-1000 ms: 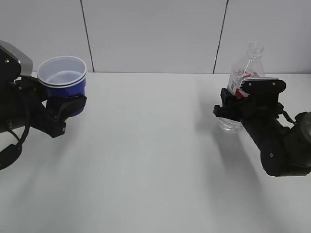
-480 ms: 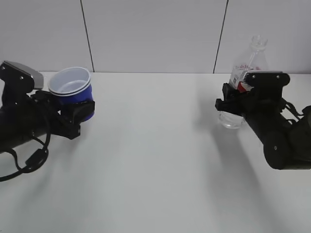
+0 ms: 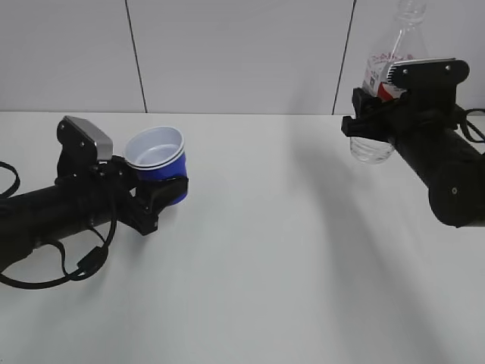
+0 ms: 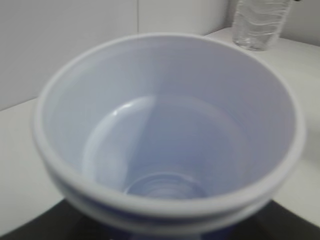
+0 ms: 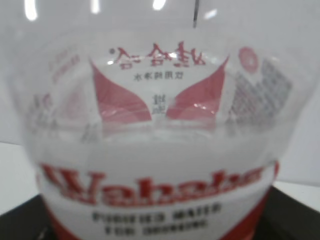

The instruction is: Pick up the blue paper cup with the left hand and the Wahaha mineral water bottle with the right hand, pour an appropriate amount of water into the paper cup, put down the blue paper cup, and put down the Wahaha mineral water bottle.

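My left hand [image 3: 163,199] is clamped around the lower blue body of the blue paper cup [image 3: 158,167], holding it just above the white table [image 3: 258,258], with the cup tipped a little to the left, back toward my arm. My arm stretches low from the table's left side, its grey block [image 3: 87,135] just behind the cup and loose black cables [image 3: 68,262] hanging beside the arm, toward the table's near edge. In my left wrist view the cup [image 4: 167,135] fills nearly everything: white inside, a doubled white rim, a sliver of blue under it. The bottom looks dry, though I cannot tell for sure.

Farther back and well to the right of the cup, my right hand [image 3: 362,125] is closed on the Wahaha mineral water bottle [image 3: 383,83] around its middle, holding it clear of the table, above the far right part. The bottle stands close to upright, its open neck at the top edge of the exterior view, the red-and-white label just above my fingers, the ribbed clear base hanging below them. My right wrist view shows the label [image 5: 155,195] pressed close, blurred, red Wahaha lettering across it. I cannot make out any water inside.
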Controlling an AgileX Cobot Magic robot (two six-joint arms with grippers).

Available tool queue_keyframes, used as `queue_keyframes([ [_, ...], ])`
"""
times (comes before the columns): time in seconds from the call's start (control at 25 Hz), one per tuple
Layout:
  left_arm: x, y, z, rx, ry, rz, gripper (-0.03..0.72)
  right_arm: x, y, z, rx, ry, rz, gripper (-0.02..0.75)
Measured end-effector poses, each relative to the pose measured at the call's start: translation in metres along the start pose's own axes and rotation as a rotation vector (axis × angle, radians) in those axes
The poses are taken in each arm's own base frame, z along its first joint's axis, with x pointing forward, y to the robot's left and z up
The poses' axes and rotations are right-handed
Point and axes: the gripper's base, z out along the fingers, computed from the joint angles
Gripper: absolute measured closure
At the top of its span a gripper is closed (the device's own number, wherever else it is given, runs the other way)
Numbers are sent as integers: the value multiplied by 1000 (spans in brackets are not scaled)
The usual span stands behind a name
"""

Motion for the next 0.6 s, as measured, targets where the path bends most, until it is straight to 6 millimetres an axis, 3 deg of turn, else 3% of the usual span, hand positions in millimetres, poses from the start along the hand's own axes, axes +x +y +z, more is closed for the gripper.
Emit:
queue_keyframes([
  [0.24, -7, -16, 22, 138, -21, 30, 272, -26, 3, 10, -38, -85, -97, 265],
  [0.6, -26, -42, 53, 294, 18, 51, 277, -49, 11, 22, -98, -169, -297, 265],
])
